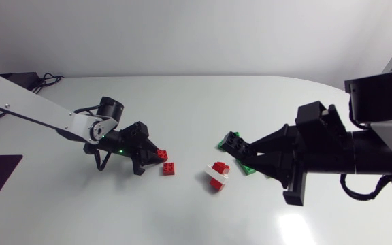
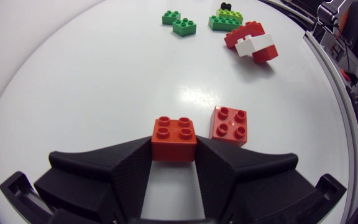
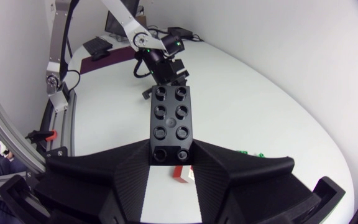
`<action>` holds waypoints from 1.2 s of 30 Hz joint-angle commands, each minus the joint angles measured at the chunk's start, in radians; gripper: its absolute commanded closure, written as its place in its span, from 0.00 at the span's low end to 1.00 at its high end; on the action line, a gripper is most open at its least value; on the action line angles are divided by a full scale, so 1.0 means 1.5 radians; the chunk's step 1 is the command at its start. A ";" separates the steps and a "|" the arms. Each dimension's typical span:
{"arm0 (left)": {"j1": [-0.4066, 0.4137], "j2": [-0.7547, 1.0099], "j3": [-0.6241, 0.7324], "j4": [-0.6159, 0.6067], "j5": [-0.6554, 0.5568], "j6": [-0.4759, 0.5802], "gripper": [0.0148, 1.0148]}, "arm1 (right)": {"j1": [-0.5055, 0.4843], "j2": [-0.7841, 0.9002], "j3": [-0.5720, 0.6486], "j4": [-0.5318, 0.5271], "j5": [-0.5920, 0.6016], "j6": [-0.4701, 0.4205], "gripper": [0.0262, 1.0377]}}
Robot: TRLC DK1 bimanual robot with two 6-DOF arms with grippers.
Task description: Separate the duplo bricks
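At the worktop's left, your left gripper [image 2: 174, 148] has its fingers pinching a red brick [image 2: 174, 134], just beside a loose red brick [image 2: 229, 124]. Your right gripper [image 3: 173, 155] pinches a black brick [image 3: 171, 115] aloft, seemingly to hold it clear of the red-and-white stack [image 1: 218, 175].

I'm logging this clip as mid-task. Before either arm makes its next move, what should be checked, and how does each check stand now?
1. Grip of left pincer on red 2x2 brick: ok, shut on it.
2. Grip of right pincer on black 2x4 brick: ok, shut on it.
3. Held red brick apart from loose red 2x2 brick beside it: ok.
4. Separation of red-and-white stack: not ok, joined.
5. Black brick free of green bricks close by: ok.
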 commanded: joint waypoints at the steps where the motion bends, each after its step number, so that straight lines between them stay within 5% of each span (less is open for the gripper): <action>1: 0.006 0.024 -0.026 0.002 -0.006 -0.008 0.50 | -0.009 0.009 -0.032 -0.004 0.020 -0.035 0.71; 8: 0.017 0.010 -0.032 0.003 -0.006 -0.003 0.17 | -0.064 0.008 -0.076 -0.018 0.050 -0.091 0.71; 11: 0.023 -0.017 -0.032 0.000 -0.006 -0.007 0.11 | -0.074 0.009 -0.097 -0.019 0.075 -0.113 0.71; 20: 0.024 -0.143 0.013 -0.078 -0.005 -0.040 0.07 | -0.074 0.044 -0.165 0.025 0.151 -0.150 0.71; 36: -0.162 -0.169 0.128 -0.250 -0.015 -0.179 0.07 | -0.078 0.142 -0.248 0.123 0.226 -0.176 0.70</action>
